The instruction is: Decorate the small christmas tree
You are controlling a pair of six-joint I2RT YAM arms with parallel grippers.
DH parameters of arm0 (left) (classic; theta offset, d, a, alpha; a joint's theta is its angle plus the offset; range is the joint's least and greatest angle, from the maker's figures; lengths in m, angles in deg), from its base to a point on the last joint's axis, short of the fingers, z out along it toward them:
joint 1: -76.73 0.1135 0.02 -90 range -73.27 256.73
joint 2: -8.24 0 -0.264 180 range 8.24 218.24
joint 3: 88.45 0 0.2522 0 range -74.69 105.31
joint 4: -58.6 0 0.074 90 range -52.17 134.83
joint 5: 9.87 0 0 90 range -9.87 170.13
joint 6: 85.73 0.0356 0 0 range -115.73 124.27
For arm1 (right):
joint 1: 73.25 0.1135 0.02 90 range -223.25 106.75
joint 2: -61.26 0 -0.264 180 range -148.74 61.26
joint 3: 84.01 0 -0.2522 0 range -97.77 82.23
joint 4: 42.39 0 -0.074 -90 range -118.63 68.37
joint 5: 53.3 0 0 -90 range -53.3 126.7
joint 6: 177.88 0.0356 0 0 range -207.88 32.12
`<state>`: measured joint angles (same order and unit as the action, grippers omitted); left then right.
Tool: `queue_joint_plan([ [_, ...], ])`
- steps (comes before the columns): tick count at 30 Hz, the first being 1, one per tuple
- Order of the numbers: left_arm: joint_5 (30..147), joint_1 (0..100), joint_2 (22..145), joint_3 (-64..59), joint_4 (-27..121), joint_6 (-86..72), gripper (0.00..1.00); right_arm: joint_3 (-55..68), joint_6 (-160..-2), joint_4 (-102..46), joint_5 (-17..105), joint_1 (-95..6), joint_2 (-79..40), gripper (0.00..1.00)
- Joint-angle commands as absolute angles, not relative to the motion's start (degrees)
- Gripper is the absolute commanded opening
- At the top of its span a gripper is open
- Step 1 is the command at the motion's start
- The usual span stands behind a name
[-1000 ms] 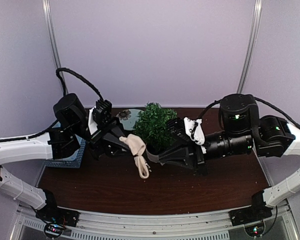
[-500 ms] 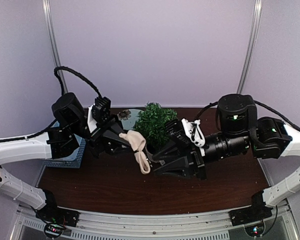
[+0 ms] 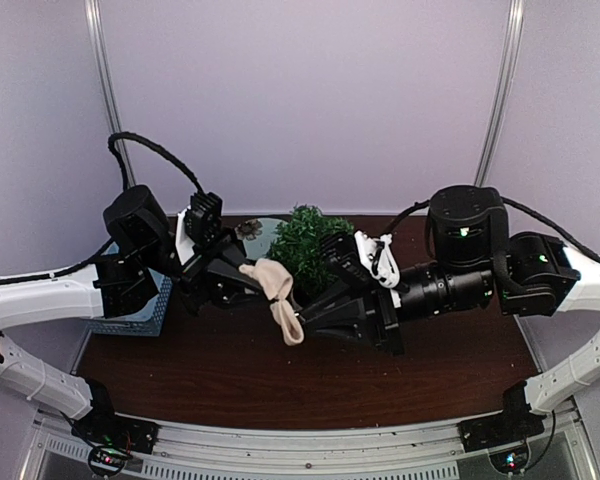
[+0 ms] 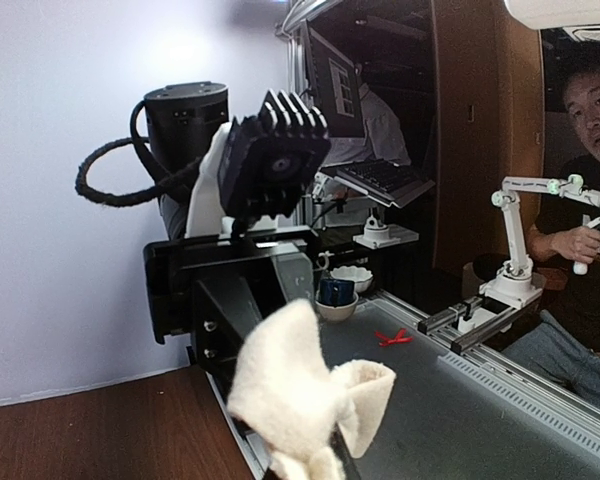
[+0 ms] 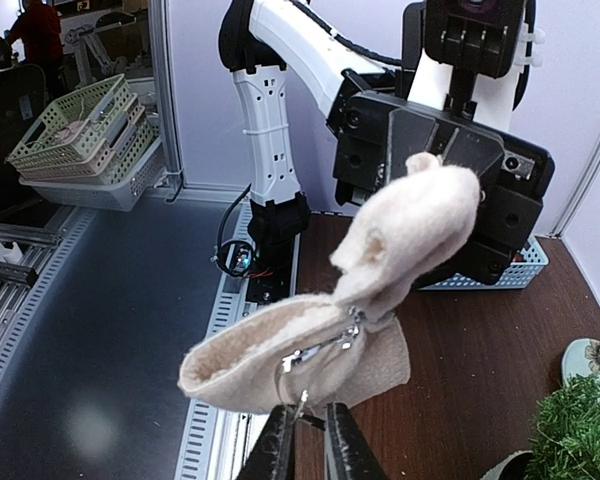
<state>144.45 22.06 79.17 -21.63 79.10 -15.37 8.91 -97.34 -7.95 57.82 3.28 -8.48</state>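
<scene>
The small christmas tree (image 3: 305, 245) stands at the back middle of the table, and its green tip (image 5: 580, 430) shows low right in the right wrist view. Its pot is hidden behind the right arm. My left gripper (image 3: 242, 280) is shut on one end of a cream felt bow ornament (image 3: 277, 292), holding it in the air left of the tree. My right gripper (image 5: 310, 440) meets the bow (image 5: 380, 290) from the right. Its fingers are closed to a narrow gap on the bow's silver wire loop (image 5: 300, 365). The bow (image 4: 290, 390) hides my left fingertips.
A blue mesh basket (image 3: 140, 310) sits under my left arm at the table's left side. A round plate with a flower print (image 3: 255, 232) lies behind the bow, left of the tree. The right arm's thick forearm (image 3: 450, 290) stretches across the right half.
My right gripper has slid a little left at the bow's hanging end, its fingers still nearly closed. The left gripper kept hold of the bow.
</scene>
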Motion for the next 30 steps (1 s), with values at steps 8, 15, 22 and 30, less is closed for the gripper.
queue_joint_plan([
  [8,146.5,22.8,79.4,-21.2,79.6,-17.0,0.0,7.4,-100.2,-6.3,50.2,3.5,-6.7,0.0],
  [15,149.1,22.9,81.4,-20.4,81.8,-20.9,0.0,7.1,-103.5,-4.0,45.3,3.3,-6.0,0.0],
  [22,150.8,22.9,83.7,-20.0,87.8,-26.4,0.0,7.2,-105.2,-3.8,43.3,2.0,-6.8,0.0],
  [30,152.3,22.9,85.2,-19.1,90.7,-30.7,0.0,7.4,-106.1,-4.2,42.0,0.7,-8.4,0.0],
])
